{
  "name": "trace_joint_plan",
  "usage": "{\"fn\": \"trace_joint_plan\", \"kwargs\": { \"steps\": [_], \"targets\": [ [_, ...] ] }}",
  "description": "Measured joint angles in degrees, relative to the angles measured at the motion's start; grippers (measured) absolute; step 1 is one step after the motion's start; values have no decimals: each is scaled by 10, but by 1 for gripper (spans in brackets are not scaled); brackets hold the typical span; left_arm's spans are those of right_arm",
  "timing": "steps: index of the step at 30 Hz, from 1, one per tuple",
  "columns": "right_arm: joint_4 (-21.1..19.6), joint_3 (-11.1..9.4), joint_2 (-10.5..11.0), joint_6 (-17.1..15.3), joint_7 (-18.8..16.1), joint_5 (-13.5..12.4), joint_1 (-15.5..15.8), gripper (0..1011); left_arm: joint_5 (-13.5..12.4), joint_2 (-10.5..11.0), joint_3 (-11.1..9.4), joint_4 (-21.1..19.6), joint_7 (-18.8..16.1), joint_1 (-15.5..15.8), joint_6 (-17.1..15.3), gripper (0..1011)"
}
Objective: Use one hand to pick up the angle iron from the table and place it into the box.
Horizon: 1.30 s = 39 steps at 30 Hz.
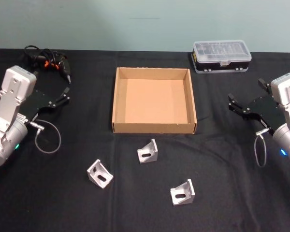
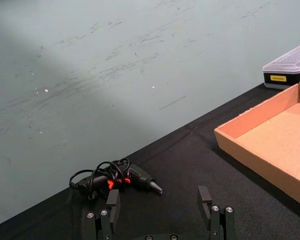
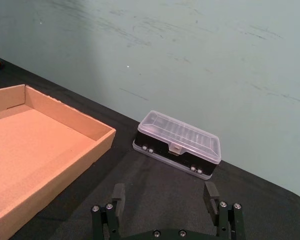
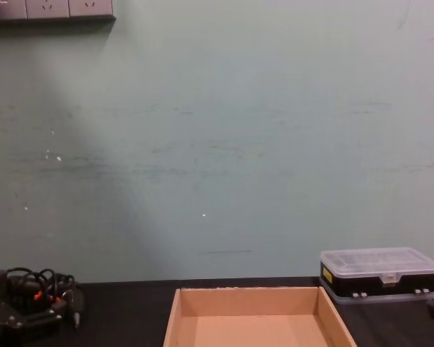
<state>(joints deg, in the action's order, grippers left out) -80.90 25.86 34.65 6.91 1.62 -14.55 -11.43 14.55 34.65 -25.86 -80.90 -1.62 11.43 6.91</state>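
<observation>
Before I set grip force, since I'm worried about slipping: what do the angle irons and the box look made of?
The angle irons look like metal, probably aluminium: matte silver-grey, with thick walls and a slot. The box looks like plain cardboard: tan and matte, with low folded walls.

Noted a black plastic case (image 1: 222,56) with a clear lid, closed, at one o'clock in the head view. Found a black corded tool (image 1: 53,62) with orange-red marks at eleven o'clock, its cable looped over it. Spotted a scuffed pale green wall (image 4: 217,144) behind, with white sockets (image 4: 50,9) at eleven o'clock in the chest view.
</observation>
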Motion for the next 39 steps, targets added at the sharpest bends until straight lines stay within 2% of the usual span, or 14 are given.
{"fn": "trace_joint_plan", "kwargs": {
  "steps": [39],
  "targets": [
    [0,0,0,0,0,0,0,1000,0,0,0,0,0,0,0,1011]
  ]
}}
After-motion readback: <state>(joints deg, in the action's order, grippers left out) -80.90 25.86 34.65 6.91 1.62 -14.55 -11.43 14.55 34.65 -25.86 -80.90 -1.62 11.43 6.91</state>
